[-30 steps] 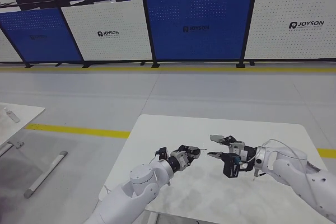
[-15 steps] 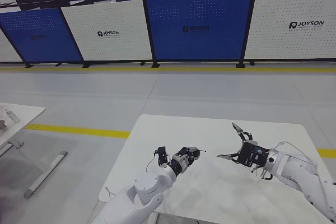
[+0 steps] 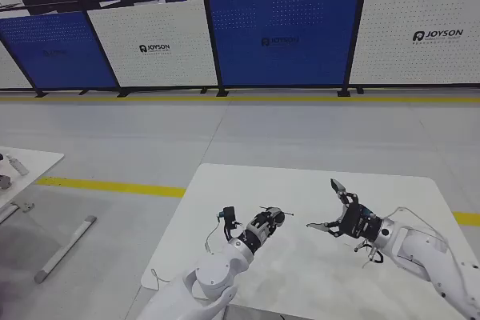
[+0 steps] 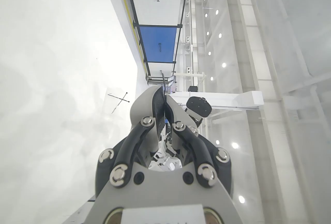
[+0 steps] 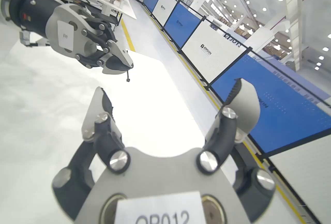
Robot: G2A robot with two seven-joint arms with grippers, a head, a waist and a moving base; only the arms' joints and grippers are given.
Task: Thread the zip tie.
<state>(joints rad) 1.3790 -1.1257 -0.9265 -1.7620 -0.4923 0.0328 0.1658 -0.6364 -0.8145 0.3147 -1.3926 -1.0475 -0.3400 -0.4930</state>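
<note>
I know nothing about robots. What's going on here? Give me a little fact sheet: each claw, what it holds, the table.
Left gripper: shut on a thin black zip tie, over the table
Right gripper: open, empty, facing the left one, apart from it
Table: white; two thin black strips, likely more ties, lie crossed on it
Progress: no loop seen yet

Zip ties, three: one zip tie (image 4: pixel 164 83) clamped in left gripper (image 4: pixel 164 92), plus crossed pair (image 4: pixel 119 101) lying on table (image 4: pixel 51 28). Grippers, two, counting right gripper (image 5: pixel 169 85).
</note>
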